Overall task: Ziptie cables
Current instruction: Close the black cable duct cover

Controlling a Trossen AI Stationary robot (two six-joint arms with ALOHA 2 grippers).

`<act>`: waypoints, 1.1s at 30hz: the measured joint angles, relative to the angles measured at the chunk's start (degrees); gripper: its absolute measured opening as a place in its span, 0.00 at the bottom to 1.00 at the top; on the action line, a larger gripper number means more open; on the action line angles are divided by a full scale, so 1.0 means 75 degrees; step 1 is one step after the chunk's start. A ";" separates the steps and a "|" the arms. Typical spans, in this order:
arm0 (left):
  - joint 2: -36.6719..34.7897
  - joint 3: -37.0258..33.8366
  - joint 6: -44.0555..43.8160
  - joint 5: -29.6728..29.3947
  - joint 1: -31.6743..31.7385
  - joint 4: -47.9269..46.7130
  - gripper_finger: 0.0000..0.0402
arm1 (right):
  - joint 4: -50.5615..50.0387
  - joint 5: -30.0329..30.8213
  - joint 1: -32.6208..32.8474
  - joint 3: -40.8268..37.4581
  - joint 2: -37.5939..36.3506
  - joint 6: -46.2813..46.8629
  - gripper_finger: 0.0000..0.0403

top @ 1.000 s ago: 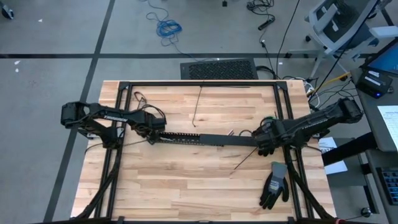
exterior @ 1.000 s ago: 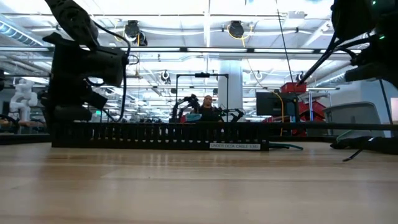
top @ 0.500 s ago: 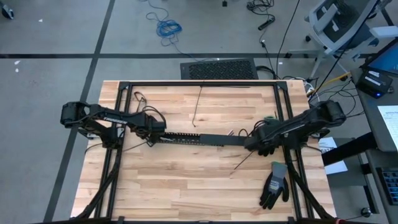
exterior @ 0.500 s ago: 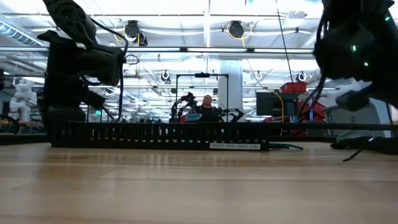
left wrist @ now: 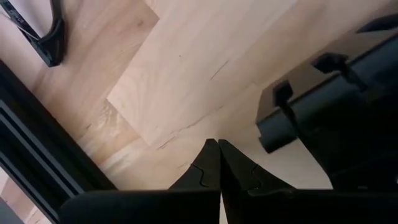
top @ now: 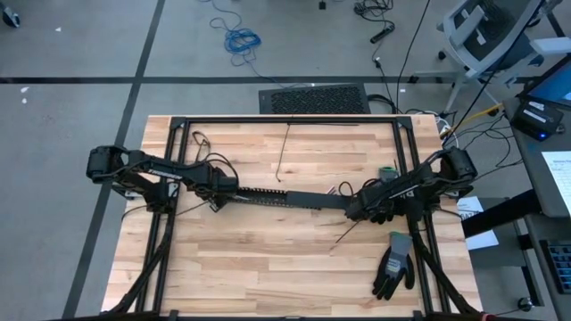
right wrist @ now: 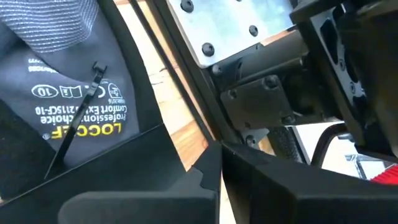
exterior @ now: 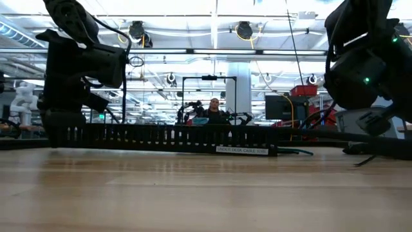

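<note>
Left gripper (left wrist: 217,163) jaws shut, glove (right wrist: 68,93) print only right wrist

In the high view, the bundle of thin coloured cables could not be made out; a small grey thing with a green top showed beside the right arm. The long black slotted cable tray (top: 285,198) had both ends covered by the two dark arms. The dark grey work glove (right wrist: 68,106) was cut off by the right wrist picture's edge. In the low view, the far-off person (exterior: 214,111) was too small to describe.
</note>
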 joint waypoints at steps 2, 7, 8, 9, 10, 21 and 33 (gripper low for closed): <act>0.0000 0.0000 0.0003 -0.0010 0.0000 0.0000 0.00 | 0.0010 -0.0016 -0.0006 0.0005 -0.0095 0.0002 0.00; 0.0000 0.0000 0.0006 -0.0042 0.0000 0.0034 0.00 | -0.0123 -0.0004 -0.0006 0.0166 -0.0497 0.0260 0.00; 0.0000 -0.0003 0.0006 -0.0042 0.0003 0.0073 0.00 | -0.0223 0.0088 -0.0006 0.0261 -0.0602 0.0306 0.00; 0.0000 -0.0027 0.0006 -0.0042 0.0003 0.0140 0.00 | -0.0303 0.0263 -0.0006 0.0358 -0.0701 0.0314 0.00; 0.0000 -0.0067 -0.0001 -0.0037 0.0003 0.0145 0.00 | -0.0370 0.0443 -0.0006 0.0437 -0.0783 0.0290 0.00; -0.0003 -0.0246 -0.0633 0.0192 -0.0057 0.0032 0.00 | -0.1301 0.2108 -0.0075 0.1550 -0.1020 0.0104 0.00; -0.0762 0.0520 -0.1391 -0.0130 -0.0432 -0.1742 0.00 | -0.1438 0.4042 -0.0507 0.2276 -0.1055 -0.0357 0.00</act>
